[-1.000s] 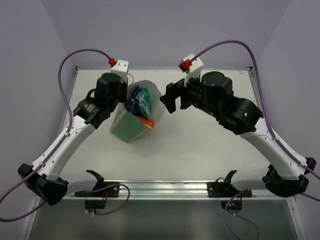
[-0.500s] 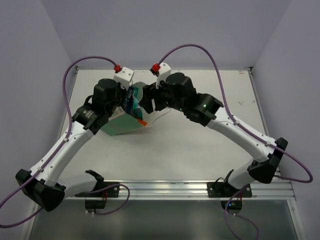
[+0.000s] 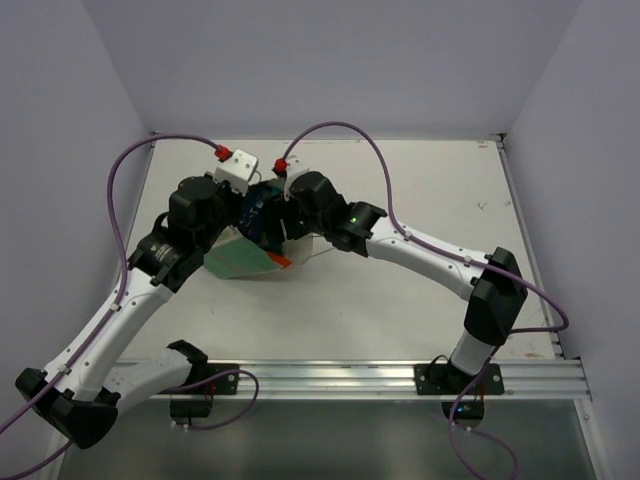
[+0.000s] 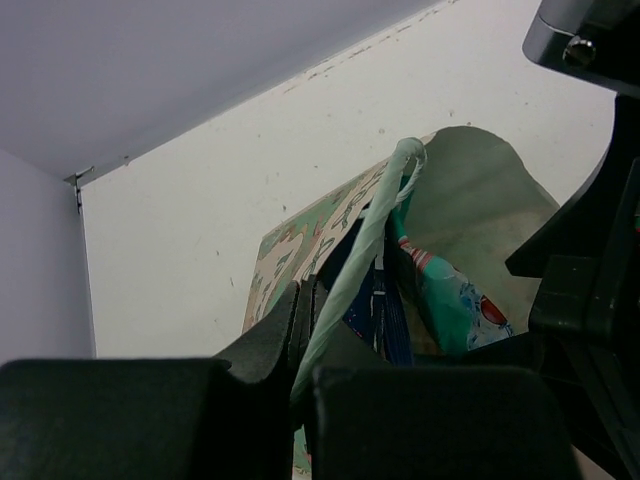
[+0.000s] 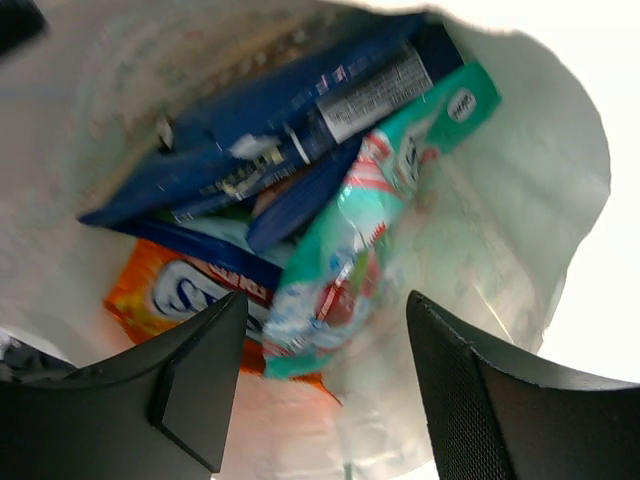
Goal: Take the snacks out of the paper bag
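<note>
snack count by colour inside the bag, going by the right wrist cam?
Teal-green packet: 1
Orange packet: 1
Blue packets: at least 2; they overlap, so the exact count is unclear
Total: at least 4 packets showing, all inside the paper bag

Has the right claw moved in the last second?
Yes. The right gripper swung left across the table to the mouth of the paper bag.

Print on snacks (image 5: 335,245) blurred, nothing legible
</note>
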`<action>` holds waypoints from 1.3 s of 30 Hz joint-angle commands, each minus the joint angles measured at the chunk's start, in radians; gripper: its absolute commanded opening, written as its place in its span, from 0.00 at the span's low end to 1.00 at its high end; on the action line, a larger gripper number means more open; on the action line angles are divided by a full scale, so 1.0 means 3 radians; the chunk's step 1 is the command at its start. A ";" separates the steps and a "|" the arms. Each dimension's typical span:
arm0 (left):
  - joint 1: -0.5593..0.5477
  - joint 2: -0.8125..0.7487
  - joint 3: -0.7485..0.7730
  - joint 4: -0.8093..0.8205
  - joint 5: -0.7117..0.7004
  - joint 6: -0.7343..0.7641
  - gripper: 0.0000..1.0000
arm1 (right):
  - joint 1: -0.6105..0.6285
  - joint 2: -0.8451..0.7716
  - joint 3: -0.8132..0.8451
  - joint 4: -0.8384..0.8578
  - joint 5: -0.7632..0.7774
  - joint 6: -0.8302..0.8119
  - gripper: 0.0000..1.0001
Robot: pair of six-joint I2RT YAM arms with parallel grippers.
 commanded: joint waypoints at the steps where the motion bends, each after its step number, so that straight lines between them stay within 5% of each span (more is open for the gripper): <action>1: 0.0013 -0.0130 -0.0006 0.0421 0.0099 0.0073 0.00 | -0.0015 0.0043 0.0055 0.0321 -0.0051 0.0143 0.67; 3: 0.0008 -0.0145 -0.0037 0.0447 0.0105 0.0079 0.00 | -0.0015 0.0161 0.0076 0.0321 -0.0097 0.0174 0.65; 7: 0.0008 -0.0156 -0.0058 0.0447 0.0130 0.0048 0.00 | -0.0020 0.0279 0.0158 0.0305 -0.0123 0.0185 0.42; 11: 0.0013 -0.0186 -0.0114 0.0467 0.0156 0.0017 0.00 | -0.0040 0.0248 0.0097 0.0295 -0.0067 0.0195 0.31; 14: 0.0013 -0.0202 -0.0144 0.0457 0.0156 0.0017 0.00 | -0.0066 0.0208 0.0076 0.0290 -0.0052 0.0159 0.00; 29: 0.0034 -0.0467 -0.0334 0.0350 0.0069 0.0257 0.00 | -0.0336 -0.1183 0.0189 -0.0589 -0.0297 -0.0582 0.00; 34: 0.0044 -0.0549 -0.0375 0.0309 0.0166 0.0314 0.00 | -0.1021 -0.1582 -0.0143 -0.0579 -0.0373 -0.0409 0.00; 39: 0.0039 -0.0560 -0.0359 0.0248 0.0268 0.0319 0.00 | -0.1721 -0.1440 -0.0394 -0.0110 -0.0532 -0.0164 0.00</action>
